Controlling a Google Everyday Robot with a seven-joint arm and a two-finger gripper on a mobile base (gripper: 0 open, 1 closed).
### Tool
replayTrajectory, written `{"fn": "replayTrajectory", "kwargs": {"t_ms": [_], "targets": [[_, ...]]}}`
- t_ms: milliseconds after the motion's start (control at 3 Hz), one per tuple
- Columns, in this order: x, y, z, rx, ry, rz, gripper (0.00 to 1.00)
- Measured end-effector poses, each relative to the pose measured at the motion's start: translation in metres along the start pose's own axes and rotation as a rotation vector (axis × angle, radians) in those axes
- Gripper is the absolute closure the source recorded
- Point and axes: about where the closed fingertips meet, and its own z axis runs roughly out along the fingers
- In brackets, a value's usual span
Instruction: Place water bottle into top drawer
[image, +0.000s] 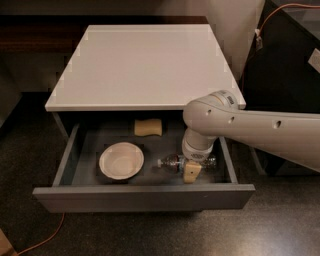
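Camera view: the arm (260, 127) reaches in from the right, bends at a bulky wrist and points straight down into the open drawer (145, 197), right of the bowl (121, 160). Its gripper (192, 170) sits low over the bottle (171, 162); it is open and not gripping. Clear and crinkled, the bottle lies on its side on the drawer floor, just right of the bowl, narrow end toward it.

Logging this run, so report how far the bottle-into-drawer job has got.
Done: the drawer is pulled open and the water bottle lies on its side on the drawer floor, right of the bowl. In hand: the pincer is low inside the drawer, right at the bottle; it is open and not gripping it. Left: withdraw.
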Motion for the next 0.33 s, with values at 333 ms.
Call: {"fn": "replayTrajectory", "kwargs": {"t_ms": [333], "targets": [[0.0000,0.0000,0.0000,0.000,0.000,0.000,0.00]]}}
